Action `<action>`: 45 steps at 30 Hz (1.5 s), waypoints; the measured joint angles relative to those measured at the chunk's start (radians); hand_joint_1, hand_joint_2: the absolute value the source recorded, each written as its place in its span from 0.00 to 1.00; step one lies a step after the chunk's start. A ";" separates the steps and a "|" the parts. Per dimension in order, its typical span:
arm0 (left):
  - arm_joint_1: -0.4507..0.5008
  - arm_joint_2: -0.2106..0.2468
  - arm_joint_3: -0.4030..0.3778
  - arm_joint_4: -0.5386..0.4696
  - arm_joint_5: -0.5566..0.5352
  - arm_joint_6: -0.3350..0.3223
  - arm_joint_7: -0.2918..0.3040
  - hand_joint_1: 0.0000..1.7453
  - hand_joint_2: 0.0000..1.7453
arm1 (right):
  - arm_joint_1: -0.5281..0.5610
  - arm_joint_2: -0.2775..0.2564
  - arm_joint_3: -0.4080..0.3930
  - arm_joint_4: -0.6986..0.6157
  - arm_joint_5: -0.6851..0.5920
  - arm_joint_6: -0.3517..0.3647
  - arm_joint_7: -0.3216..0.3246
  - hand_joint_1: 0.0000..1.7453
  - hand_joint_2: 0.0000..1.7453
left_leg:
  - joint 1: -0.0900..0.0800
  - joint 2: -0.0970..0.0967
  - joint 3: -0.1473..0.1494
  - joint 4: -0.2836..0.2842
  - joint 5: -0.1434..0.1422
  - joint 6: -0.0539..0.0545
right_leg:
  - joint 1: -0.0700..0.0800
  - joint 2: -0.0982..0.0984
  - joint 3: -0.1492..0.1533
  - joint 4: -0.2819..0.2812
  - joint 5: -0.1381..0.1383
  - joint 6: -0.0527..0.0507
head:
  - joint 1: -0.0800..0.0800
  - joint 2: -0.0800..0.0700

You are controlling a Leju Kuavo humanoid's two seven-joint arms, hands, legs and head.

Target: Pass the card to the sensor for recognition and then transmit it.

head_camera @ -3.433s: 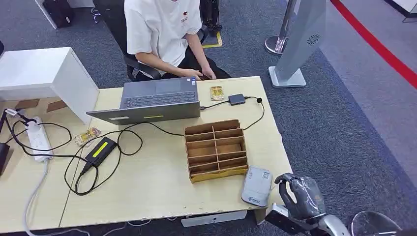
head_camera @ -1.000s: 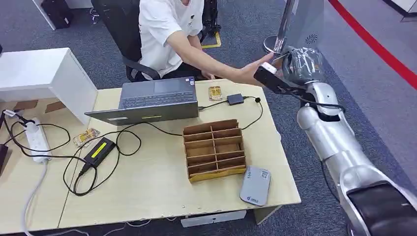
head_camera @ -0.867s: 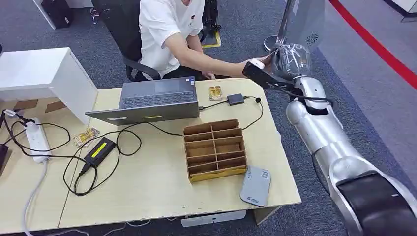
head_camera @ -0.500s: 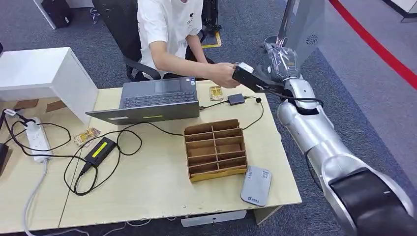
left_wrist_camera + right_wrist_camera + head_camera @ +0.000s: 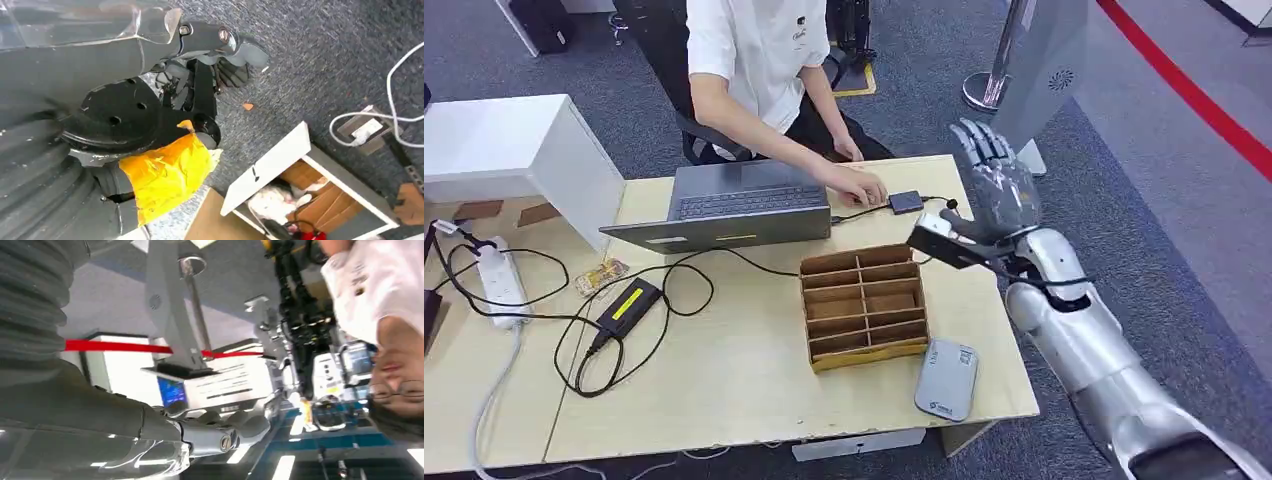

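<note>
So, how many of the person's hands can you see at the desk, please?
2. One hand rests on the desk beside the small black box; the other hand is at the far edge, behind the laptop.

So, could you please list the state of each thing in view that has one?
right hand: raised over the table's edge, fingers spread, holding nothing
left hand: hanging over the carpet, fingers open
laptop: open
wooden organizer: compartments look empty
card reader: flat on the table, nothing on it
</note>
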 joint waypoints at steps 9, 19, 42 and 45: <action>0.000 -0.016 0.032 0.000 0.044 0.047 0.050 0.00 1.00 | 0.511 -0.160 -0.107 -0.481 0.095 -0.053 -0.062 0.00 1.00 | 0.000 -0.001 -0.001 0.000 -0.004 0.002 | 0.000 -0.002 0.001 -0.002 -0.004 0.001 | 0.000 0.000; -0.004 -0.024 0.054 0.000 0.056 0.045 0.086 0.00 1.00 | 0.798 -0.204 -0.091 -0.706 0.232 -0.166 0.006 0.00 1.00 | 0.000 0.001 0.000 -0.001 -0.005 0.002 | 0.000 0.000 0.002 -0.002 -0.004 0.001 | 0.000 0.000; -0.006 -0.023 0.026 0.000 -0.062 0.042 0.120 0.00 1.00 | 0.580 0.115 0.233 -0.223 0.200 -0.218 0.037 0.00 1.00 | 0.003 0.003 0.003 -0.001 -0.004 0.001 | 0.002 0.001 0.004 -0.002 -0.004 0.000 | 0.000 0.000; -0.004 -0.020 0.009 0.000 -0.090 0.039 0.120 0.00 1.00 | 0.563 0.147 0.234 -0.183 0.194 -0.217 0.028 0.00 1.00 | 0.003 0.002 0.003 -0.001 -0.004 0.001 | 0.002 0.001 0.004 -0.002 -0.004 0.000 | 0.000 0.000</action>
